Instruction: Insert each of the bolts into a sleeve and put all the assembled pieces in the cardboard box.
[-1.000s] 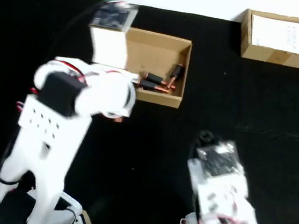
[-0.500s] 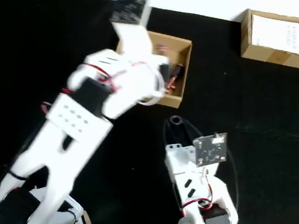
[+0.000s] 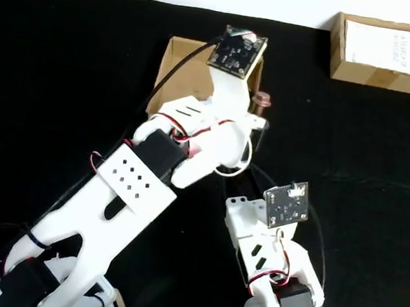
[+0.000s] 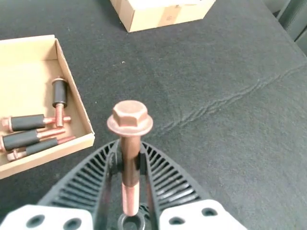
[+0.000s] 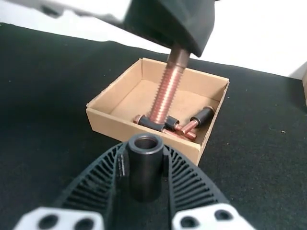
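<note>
On the black table (image 3: 367,157), the left arm stretched out over the open cardboard box (image 3: 187,68) at the back. Four assembled pieces (image 4: 29,122) lay on the box floor, bunched toward one side wall. Just past the box's right edge, the left tool (image 4: 128,148) was clamped on the shank of a copper bolt (image 4: 129,120), with the hex head sticking out beyond the fingertips. The threaded end pointed down towards the right arm. Nearer the front, the right tool (image 5: 144,149) was closed on a dark sleeve (image 5: 144,167), held upright with its open bore facing up. The bolt's tip hung a little above that opening and was not in it. Well apart, at the far right corner, sat a second box (image 3: 384,76) with a white sheet inside
</note>
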`<state>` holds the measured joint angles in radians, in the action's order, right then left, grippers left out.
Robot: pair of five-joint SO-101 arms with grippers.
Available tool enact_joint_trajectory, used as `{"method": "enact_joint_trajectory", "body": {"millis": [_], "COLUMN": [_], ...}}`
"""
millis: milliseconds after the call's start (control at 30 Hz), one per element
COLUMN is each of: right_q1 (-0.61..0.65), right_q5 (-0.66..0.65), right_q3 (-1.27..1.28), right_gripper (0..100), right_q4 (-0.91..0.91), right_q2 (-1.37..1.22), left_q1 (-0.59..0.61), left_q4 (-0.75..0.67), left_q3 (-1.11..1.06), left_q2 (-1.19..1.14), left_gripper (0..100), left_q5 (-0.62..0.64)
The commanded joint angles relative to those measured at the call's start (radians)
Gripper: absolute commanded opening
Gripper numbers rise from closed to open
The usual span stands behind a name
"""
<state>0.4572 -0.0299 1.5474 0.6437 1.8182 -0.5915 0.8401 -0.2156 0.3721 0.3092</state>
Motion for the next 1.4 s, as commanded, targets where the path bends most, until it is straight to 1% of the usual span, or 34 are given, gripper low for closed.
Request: {"method": "enact_joint_trajectory", "body": {"millis": [0,67,167,300,467,567,700,1133,1200,1300,1367], "right_q1": [0.004,0.004,-0.015,-0.062,-0.064,-0.064,-0.062,-0.067,-0.067,-0.067,-0.067], "right_q5": [0.008,0.008,0.008,0.008,0.008,0.009,0.009,0.009,0.009,0.009,0.009], "right_q3": [-0.002,-0.001,-0.001,-0.001,0.024,0.028,0.03,0.03,0.03,0.03,0.03], "right_gripper": [0.7,0.7,0.7,0.7,0.7,0.7,0.7,0.7,0.7,0.7,0.7], "right_q4": [-0.024,-0.024,-0.033,-0.067,-0.067,-0.067,-0.067,-0.067,-0.067,-0.067,-0.067], "right_q2": [0.015,0.013,0.013,0.012,0.012,0.012,0.012,0.012,0.012,0.012,0.012], "left_q1": [-0.008,-0.012,-0.01,-0.019,-0.065,-0.101,-0.11,-0.104,-0.104,-0.108,-0.11], "left_q4": [-0.02,-0.02,-0.02,-0.034,-0.155,-0.201,-0.226,-0.221,-0.219,-0.221,-0.219], "left_q3": [0.004,-0.018,-0.062,-0.171,-0.325,-0.389,-0.412,-0.414,-0.418,-0.463,-0.493], "left_q2": [0.01,0.01,0.019,0.082,0.162,0.213,0.246,0.248,0.248,0.248,0.254], "left_gripper": [1,1,1,1,1,1,1,1,1,1,4], "left_q5": [0.003,0.02,0.084,0.094,0.094,0.091,0.089,0.087,0.061,-0.035,-0.054]}}
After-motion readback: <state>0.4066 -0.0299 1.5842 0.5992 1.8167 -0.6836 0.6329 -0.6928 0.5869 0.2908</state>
